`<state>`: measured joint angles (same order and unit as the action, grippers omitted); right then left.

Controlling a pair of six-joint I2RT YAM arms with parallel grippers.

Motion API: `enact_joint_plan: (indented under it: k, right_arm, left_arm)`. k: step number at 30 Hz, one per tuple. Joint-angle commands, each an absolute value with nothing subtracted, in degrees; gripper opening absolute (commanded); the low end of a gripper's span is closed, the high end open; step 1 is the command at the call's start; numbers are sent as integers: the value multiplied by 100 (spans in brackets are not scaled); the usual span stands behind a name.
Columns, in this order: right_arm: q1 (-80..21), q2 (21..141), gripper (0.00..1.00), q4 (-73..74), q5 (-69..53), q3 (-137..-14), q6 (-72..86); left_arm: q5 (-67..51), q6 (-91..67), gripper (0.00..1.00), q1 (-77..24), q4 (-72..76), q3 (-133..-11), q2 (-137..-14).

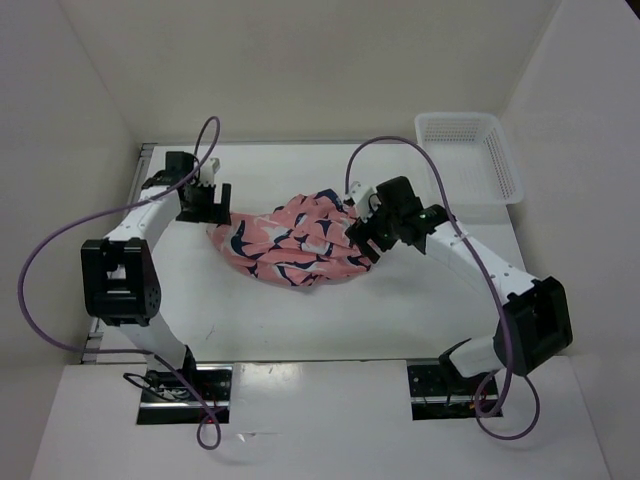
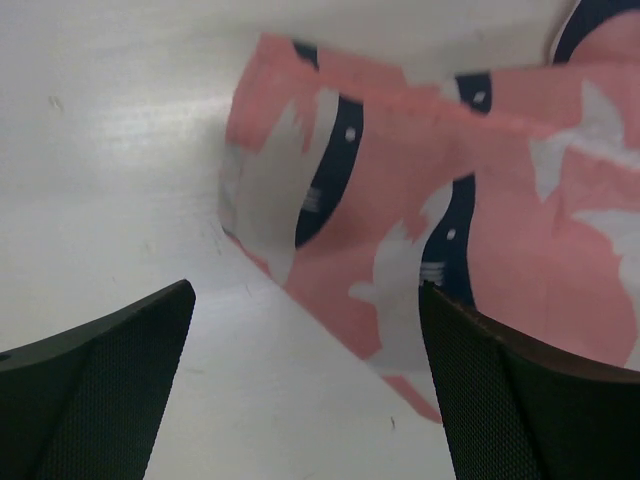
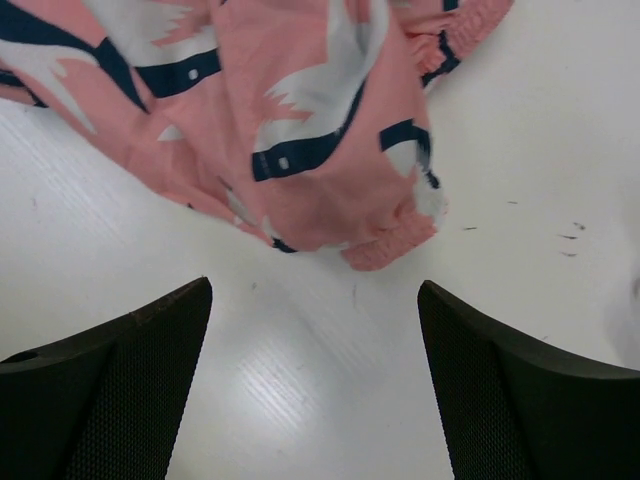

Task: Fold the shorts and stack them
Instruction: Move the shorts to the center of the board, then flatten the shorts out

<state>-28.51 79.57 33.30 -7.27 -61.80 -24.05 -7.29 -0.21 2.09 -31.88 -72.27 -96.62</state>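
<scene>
**Both tools wide, shorts bunched mid-desk**

Your shorts [image 1: 295,245] lie in a crumpled heap near the middle of the desk [image 1: 300,320], a little toward the far side. They are not folded: the pink cloth is rumpled, with overlapping layers and the navy and white print running every way.

Your left tool [image 1: 205,208] sits low at the left end of the heap. In its wrist view the fingers [image 2: 110,390] stand wide apart and grip nothing. A flap of the shorts lies just ahead of them, reaching down toward the finger on the right of that view. You cannot tell from the pictures whether the cloth touches that finger.

Your right tool [image 1: 362,240] is at the right end of the heap, over its edge as seen from above. Its fingers [image 3: 520,390] are also spread wide, with only bare desk between them. A gathered hem of the shorts lies just beyond the gap, apart from both fingers.

The white mesh basket [image 1: 505,170] stands at the far right corner of the desk, well apart from the shorts and both tools.
</scene>
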Motion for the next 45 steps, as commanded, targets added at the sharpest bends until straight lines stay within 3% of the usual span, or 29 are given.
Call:
enact_joint_plan:
  k: [1, 19, 22, 23, 24, 26, 27, 29, 31, 32, 36, 45]
  right_arm:
    - [-2550, 8156, 88, 2892, -615, -6653, -2637]
    - [-2487, 9210, 88, 2566, -563, -6609, -3894]
    - [-2487, 9263, 85, 2374, -563, -6609, -3771]
    - [-2487, 9264, 78, 2373, -563, -6609, -3771]
    - [-2487, 9264, 75, 2373, -563, -6557, -3771]
    - [-2487, 9264, 67, 2373, -615, -6487, -3771]
    - [-2487, 9264, 67, 2443, -615, -6486, -3771]
    - [-2487, 9264, 67, 2548, -746, -6434, -3866]
    - [-2487, 9264, 73, 2741, -799, -6434, -4104]
    - [-2487, 9211, 80, 2838, -800, -6434, -4209]
    - [-2487, 9001, 88, 3190, -800, -6434, -4482]
    - [-2750, 8534, 90, 2366, -406, -5706, -4482]
  left_arm:
    - [-1149, 0, 100, 281, -2927, -7883, -10019]
    - [-1959, 0, 100, 483, -3155, -9167, -11961]
    - [-2337, 0, 81, 483, -3357, -9167, -12023]
    - [-2460, 0, 75, 483, -3427, -9115, -12023]
    - [-2652, 0, 62, 483, -3584, -9114, -12023]
    - [-2873, 0, 50, 483, -3770, -9114, -12076]
    - [-2961, 0, 32, 483, -3962, -9114, -12128]
    - [-3015, 0, 16, 553, -4078, -9062, -12129]
    - [-3015, 0, 3, 632, -4078, -8982, -11963]
    - [-3015, 0, 1, 633, -4017, -8922, -11892]
    - [-2901, 0, 0, 765, -3964, -8921, -11366]
    - [-3032, 0, 0, 765, -3911, -8921, -10609]
